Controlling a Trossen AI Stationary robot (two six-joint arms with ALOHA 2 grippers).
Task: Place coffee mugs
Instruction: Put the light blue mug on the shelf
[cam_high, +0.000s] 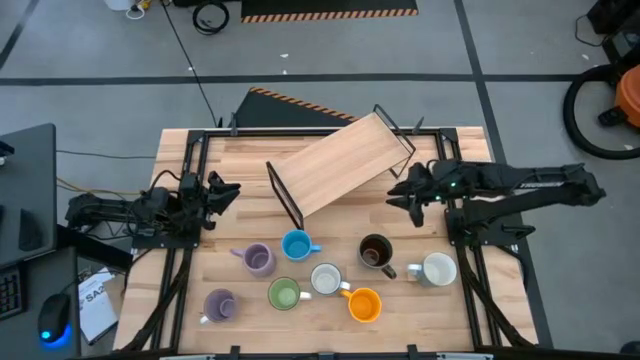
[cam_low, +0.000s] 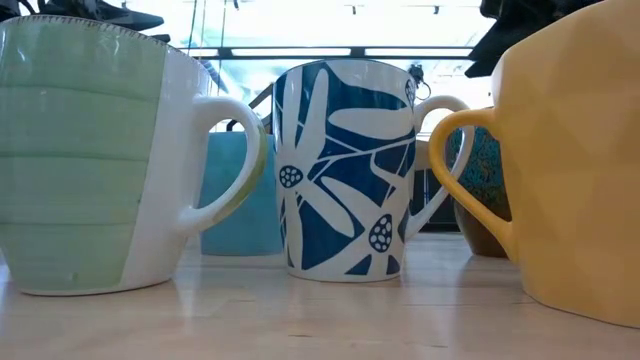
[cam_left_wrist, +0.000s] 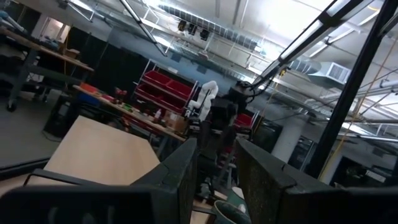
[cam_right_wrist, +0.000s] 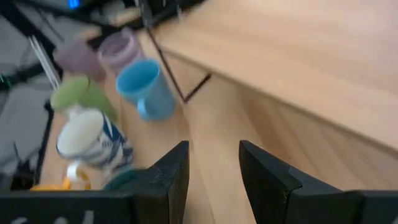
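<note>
Beside the shelf (cam_high: 345, 165), both tools, left (cam_high: 228, 190) and right (cam_high: 398, 189), seemingly spread, above bare table (cam_high: 180, 150)

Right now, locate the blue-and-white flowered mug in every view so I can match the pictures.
High view: the flowered mug stands in the front row, between the green mug and the orange mug.
Low view: centre, with green at the left edge and orange at the right.
Left wrist view: not in it.
Right wrist view: at the left side, blurred, below the plain blue mug.
Shared landmark: the green mug beside it.
</note>
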